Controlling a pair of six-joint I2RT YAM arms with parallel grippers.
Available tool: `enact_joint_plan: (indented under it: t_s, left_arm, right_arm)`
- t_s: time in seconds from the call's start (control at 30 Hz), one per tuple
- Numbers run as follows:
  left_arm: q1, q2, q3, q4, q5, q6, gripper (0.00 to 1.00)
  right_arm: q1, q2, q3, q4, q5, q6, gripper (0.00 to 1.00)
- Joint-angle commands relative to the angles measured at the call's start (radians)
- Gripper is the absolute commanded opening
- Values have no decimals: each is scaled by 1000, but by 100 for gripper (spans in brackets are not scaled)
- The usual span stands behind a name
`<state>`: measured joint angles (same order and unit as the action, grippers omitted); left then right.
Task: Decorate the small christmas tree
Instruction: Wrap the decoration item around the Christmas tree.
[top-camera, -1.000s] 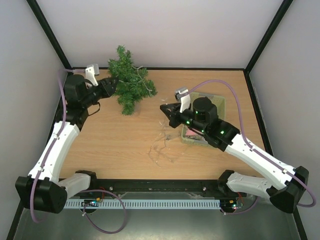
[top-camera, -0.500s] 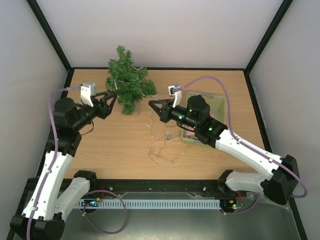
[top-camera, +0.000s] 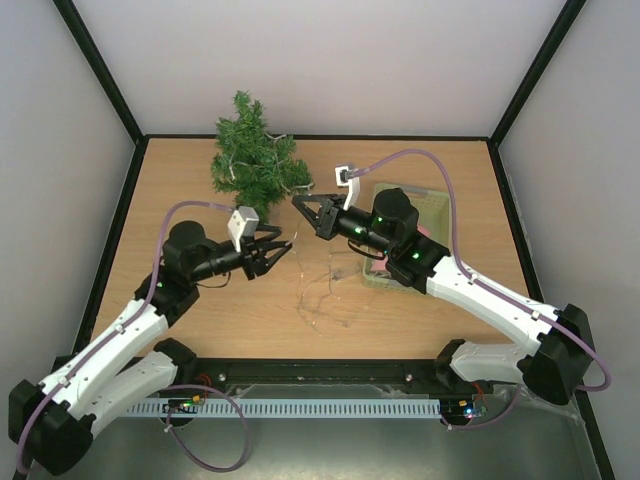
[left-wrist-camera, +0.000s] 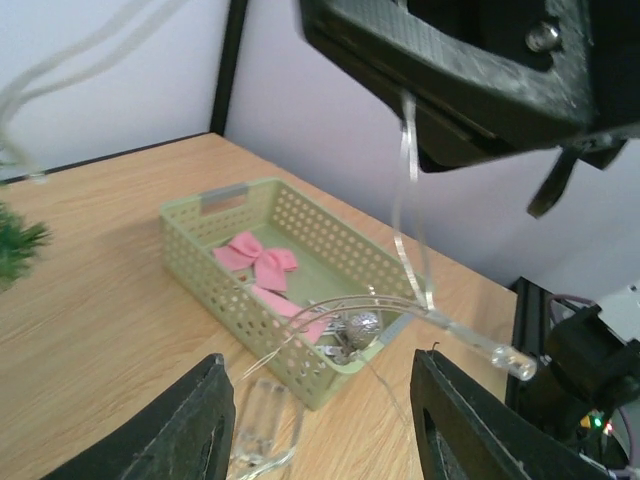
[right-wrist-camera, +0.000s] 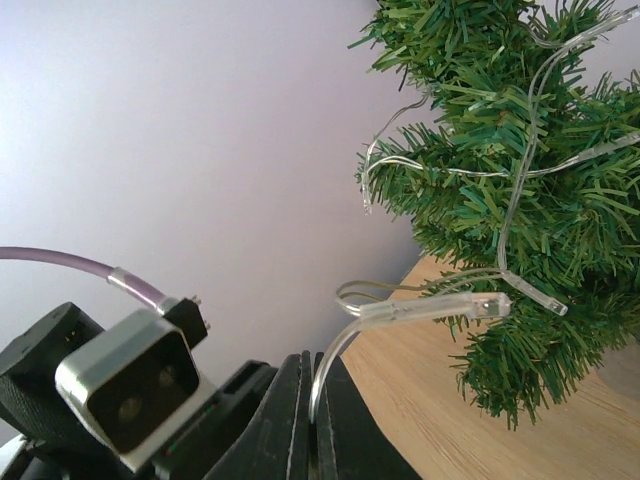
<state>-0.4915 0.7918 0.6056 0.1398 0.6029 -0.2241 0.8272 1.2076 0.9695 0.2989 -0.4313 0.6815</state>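
Note:
The small christmas tree (top-camera: 255, 165) stands at the back of the table, with part of a clear light string (top-camera: 322, 300) draped on it and the rest loose on the wood. My right gripper (top-camera: 298, 203) is shut on the string's wire just right of the tree. The right wrist view shows the wire (right-wrist-camera: 420, 310) pinched between the closed jaws, with an LED end near the tree's branches (right-wrist-camera: 520, 200). My left gripper (top-camera: 283, 250) is open and empty, just below the right gripper. In the left wrist view (left-wrist-camera: 325, 425) the held wire (left-wrist-camera: 405, 200) hangs ahead of it.
A pale green basket (top-camera: 432, 200) sits right of centre, partly under the right arm. In the left wrist view the basket (left-wrist-camera: 190, 250) holds a pink bow (left-wrist-camera: 255, 258) and a silver ornament (left-wrist-camera: 362, 325). Grey walls close in the back and both sides.
My left arm swung from the tree's left side down and right to the table's middle, with its jaws open. My right gripper carried the wire up and left toward the tree.

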Motion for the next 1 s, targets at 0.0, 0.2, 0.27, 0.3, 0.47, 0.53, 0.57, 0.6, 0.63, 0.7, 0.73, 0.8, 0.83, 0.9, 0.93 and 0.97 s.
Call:
enact_joint_plan:
  t_s: [0.0, 0.2, 0.27, 0.3, 0.47, 0.53, 0.57, 0.6, 0.63, 0.7, 0.73, 0.8, 0.83, 0.9, 0.93, 0.97]
  left_arm:
    - [-81, 59, -26, 170, -5, 85, 50]
    - [-107, 121, -15, 189, -93, 142, 46]
    - [-107, 134, -21, 205, -96, 157, 44]
    - [-107, 140, -23, 214, -95, 160, 43]
    - [-108, 157, -43, 278, -87, 140, 41]
    - [-110, 162, -54, 296, -82, 138, 39]
    - [-111, 164, -55, 298, -83, 140, 38]
    - [-112, 164, -58, 300, -84, 140, 35]
    - [-112, 162, -61, 306, -83, 137, 30]
    - [-112, 157, -72, 325, -72, 127, 20]
    - [-113, 152, -78, 337, -66, 120, 17]
    - [-122, 142, -97, 367, -59, 119, 13]
    - [-127, 138, -103, 377, -61, 121, 10]
    - [-132, 137, -108, 387, -67, 121, 5]
    - [-133, 139, -110, 388, -67, 121, 5]
    - [-134, 143, -109, 388, -62, 122, 7]
  right_arm:
    - [7, -13, 31, 58, -12, 19, 2]
    - [7, -19, 32, 62, -11, 18, 2]
    - [7, -24, 28, 66, -8, 19, 2]
    - [7, -26, 28, 68, -5, 19, 2]
    - [7, -23, 30, 80, -4, 26, 2]
    - [7, -23, 29, 84, -2, 28, 2]
    - [7, -22, 29, 85, 0, 29, 2]
    - [7, -22, 28, 85, 4, 29, 2]
    - [7, -23, 29, 84, 8, 28, 2]
    - [7, -23, 27, 82, 17, 26, 2]
    - [7, -23, 25, 82, 19, 26, 2]
    - [7, -21, 24, 87, 23, 30, 2]
    - [7, -20, 23, 89, 24, 32, 2]
    - [7, -20, 21, 94, 26, 34, 2]
    - [7, -18, 20, 95, 28, 35, 2]
    - [7, -17, 21, 95, 31, 35, 2]
